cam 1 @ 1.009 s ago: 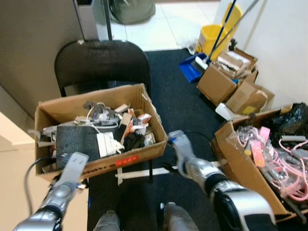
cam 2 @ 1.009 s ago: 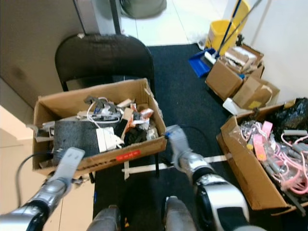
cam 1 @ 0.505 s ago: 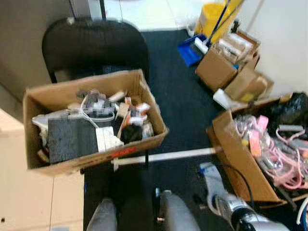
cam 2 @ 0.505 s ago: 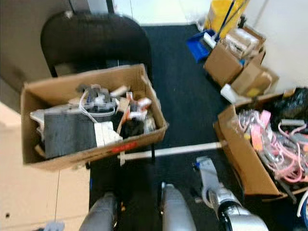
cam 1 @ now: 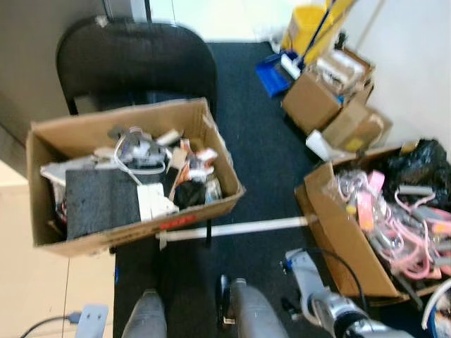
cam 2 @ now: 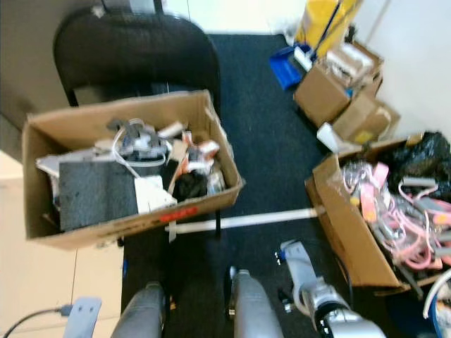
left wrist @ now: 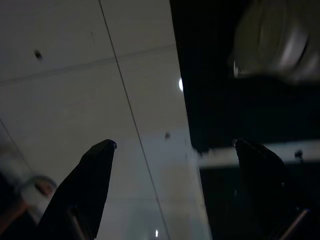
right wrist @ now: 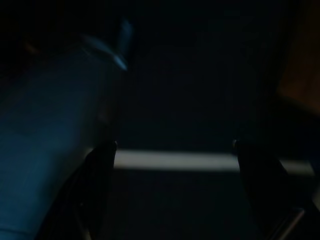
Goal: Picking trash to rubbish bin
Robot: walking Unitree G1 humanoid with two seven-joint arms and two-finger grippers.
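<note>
A cardboard box (cam 1: 211,151) crammed with trash (a dark grey pad, white cables, paper scraps) rests on a black chair (cam 1: 134,60). A long white strip (cam 1: 232,229) lies on the dark carpet below the box front. My right arm (cam 1: 310,285) hangs low by my right leg; in the right wrist view the right gripper (right wrist: 174,145) is open over the carpet and the white strip (right wrist: 175,161). My left arm (cam 1: 90,320) hangs at the bottom left; the left gripper (left wrist: 174,143) is open above beige floor and the carpet edge.
On the right, a second open cardboard box (cam 1: 331,225) holds pink cables and plastic, with a black bag (cam 1: 423,165) behind it. Farther back stand smaller cardboard boxes (cam 1: 317,105), a blue dustpan (cam 1: 271,70) and a yellow mop bucket (cam 1: 310,28). Beige floor (cam 1: 35,282) lies left of the carpet.
Both arms have dropped from in front of the trash box to my sides. The view has shifted, so the box now sits further left.
</note>
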